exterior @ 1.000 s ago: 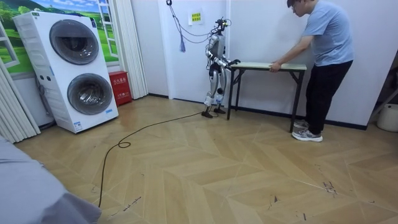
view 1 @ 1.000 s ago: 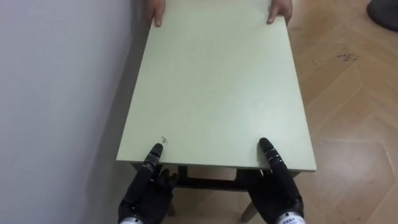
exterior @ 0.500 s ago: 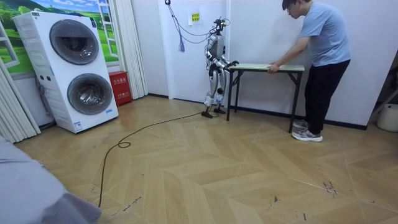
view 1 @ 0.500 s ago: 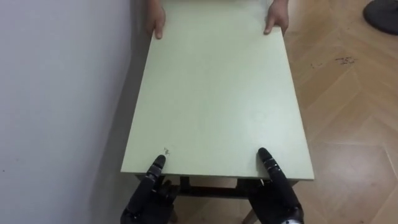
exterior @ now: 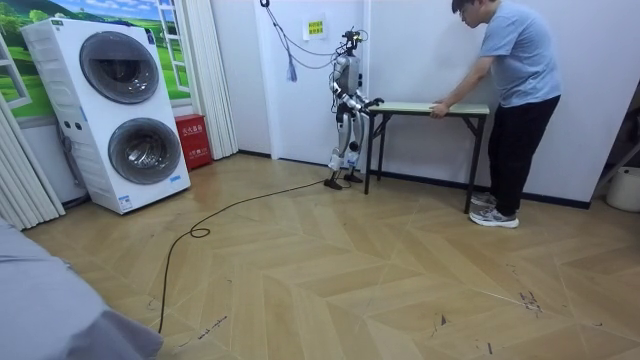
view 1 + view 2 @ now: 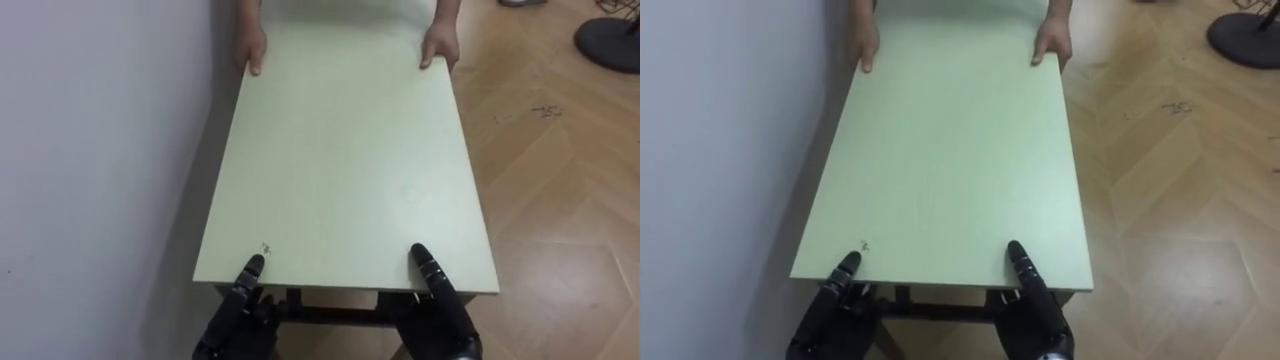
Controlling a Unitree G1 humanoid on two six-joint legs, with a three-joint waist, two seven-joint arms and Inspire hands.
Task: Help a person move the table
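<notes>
The left hand (image 6: 238,318) comes up at the near left corner of the table (image 6: 345,160). Its thumb lies flat on the top and the rest goes under the edge, so I cannot tell whether it grips. The right hand (image 6: 442,318) sits the same way at the near right corner: thumb on top, the rest beneath, grip not to be told.

There is one table, a pale green surface on a dark frame (image 6: 335,312). It runs lengthwise away from the robot, with its left long edge just beside the wall (image 6: 100,150). At the far end a person's hand (image 6: 251,48) lies over the far left corner and the person's other hand (image 6: 440,45) over the far right one. That makes four hands on the table, one at each corner.

In the room view the robot stands upright at the table's end on the room view's left. The person (image 5: 520,70) leans in at the other end with arms stretched to it.

Two machines (image 5: 125,110) stand stacked by the curtain (image 5: 205,70), both round doors shut. A red box (image 5: 190,140) stands beside them and a white bin (image 5: 625,188) at the far right; what either holds cannot be seen. The floor (image 5: 350,290) is herringbone wood. A dark round base (image 6: 610,40) rests on it beyond the table's right side.
</notes>
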